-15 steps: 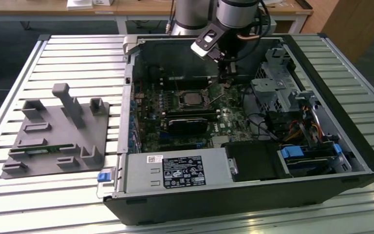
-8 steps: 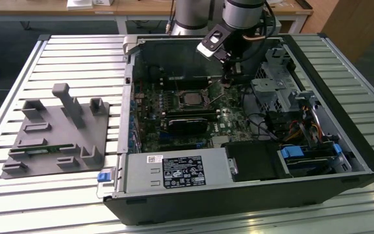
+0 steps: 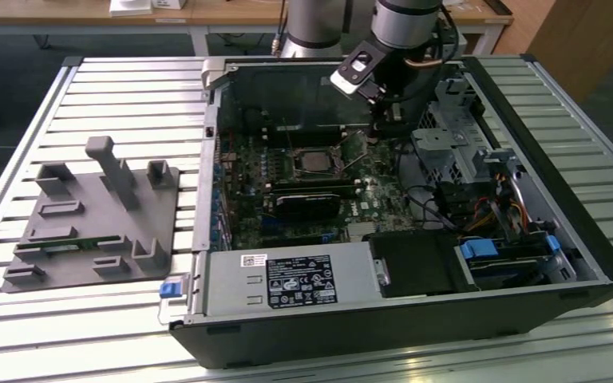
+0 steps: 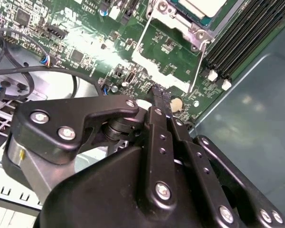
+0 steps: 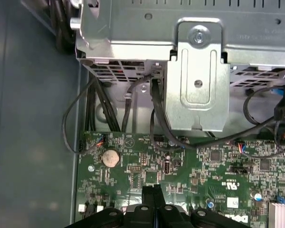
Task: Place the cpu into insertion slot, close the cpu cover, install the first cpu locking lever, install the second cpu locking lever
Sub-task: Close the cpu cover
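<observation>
Entry: gripper (image 4: pixel 159 93), jaws pressed together, empty, beside the open cpu cover (image 4: pixel 149 61). Cpu (image 4: pixel 204 5) apparently seated in insertion slot (image 3: pixel 294 163). We flag: tip slipping off thin frame, scraping motherboard (image 5: pixel 199 166).

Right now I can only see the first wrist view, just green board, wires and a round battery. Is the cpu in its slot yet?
Observer: Yes. In the exterior view the cpu lies in the insertion slot, pale top up.
Operator: Is the lid shut over it?
Observer: No. In the second wrist view the cpu cover is swung open off the cpu, with green board showing through its cut-out.
Operator: Where's my gripper?
Observer: The gripper, shut, has its tips at the cover's near edge. I cannot tell if they touch.
</observation>
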You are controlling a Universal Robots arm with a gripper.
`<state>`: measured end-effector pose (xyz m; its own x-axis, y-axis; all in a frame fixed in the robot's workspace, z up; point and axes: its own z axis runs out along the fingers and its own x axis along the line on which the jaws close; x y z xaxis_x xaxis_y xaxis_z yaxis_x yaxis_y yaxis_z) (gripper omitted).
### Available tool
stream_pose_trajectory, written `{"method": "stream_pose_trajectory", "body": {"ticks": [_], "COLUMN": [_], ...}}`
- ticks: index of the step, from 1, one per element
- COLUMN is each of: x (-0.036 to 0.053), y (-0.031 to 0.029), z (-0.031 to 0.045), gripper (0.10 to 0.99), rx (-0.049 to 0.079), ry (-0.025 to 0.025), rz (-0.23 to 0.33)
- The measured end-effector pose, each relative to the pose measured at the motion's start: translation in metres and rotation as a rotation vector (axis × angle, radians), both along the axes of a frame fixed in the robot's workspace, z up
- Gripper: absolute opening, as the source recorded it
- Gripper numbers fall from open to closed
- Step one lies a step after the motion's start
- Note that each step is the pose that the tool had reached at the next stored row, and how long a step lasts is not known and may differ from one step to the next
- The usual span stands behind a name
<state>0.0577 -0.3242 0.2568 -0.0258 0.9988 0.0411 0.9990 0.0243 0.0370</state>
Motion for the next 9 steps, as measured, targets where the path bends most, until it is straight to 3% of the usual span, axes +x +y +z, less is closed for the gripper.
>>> {"method": "stream_pose_trajectory", "body": {"ticks": [9], "x": [0.0049], "y": [0.001], "z": [-0.0075], "gripper": [0.106], "rx": [0.0], "ry": [0.0053], "rz": [0.0]}}
